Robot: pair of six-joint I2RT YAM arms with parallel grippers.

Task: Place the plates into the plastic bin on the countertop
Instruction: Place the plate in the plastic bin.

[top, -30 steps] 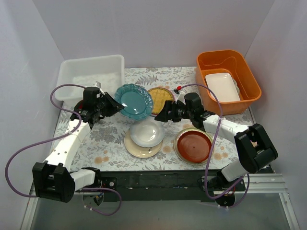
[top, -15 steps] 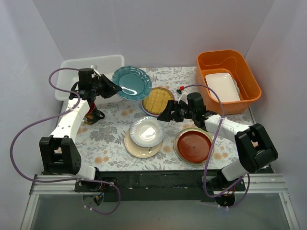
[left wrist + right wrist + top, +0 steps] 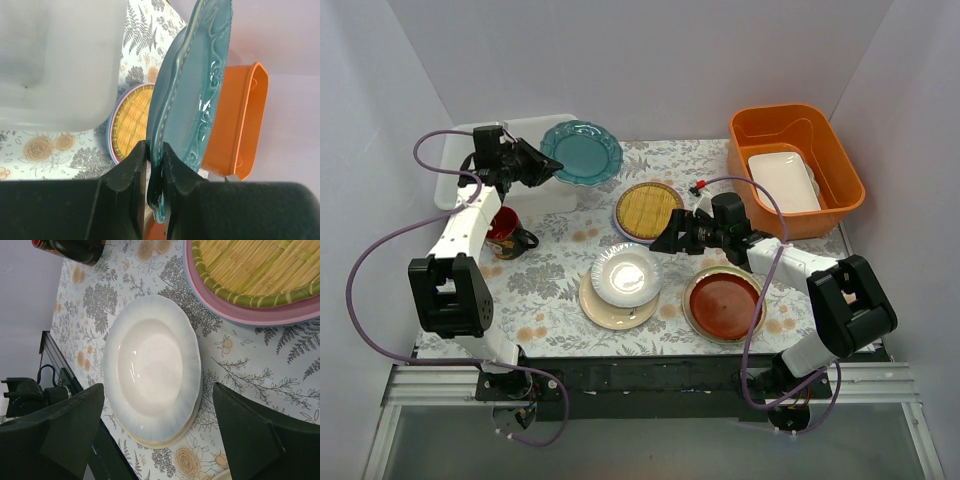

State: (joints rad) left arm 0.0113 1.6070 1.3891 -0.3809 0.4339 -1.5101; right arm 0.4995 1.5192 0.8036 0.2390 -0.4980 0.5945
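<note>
The left gripper (image 3: 155,150) clamps the rim of the teal scalloped round plate (image 3: 582,152), held aloft by the white translucent plastic bin's (image 3: 50,60) right side. The right gripper (image 3: 662,243) hangs spread above the pale blue-rimmed round plate (image 3: 150,365).

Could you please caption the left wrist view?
Left gripper grips the teal scalloped plate by its rim, near the plastic bin.

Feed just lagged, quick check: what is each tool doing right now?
Left tool: closed on the teal plate.
Right tool: open, holding nothing.
</note>
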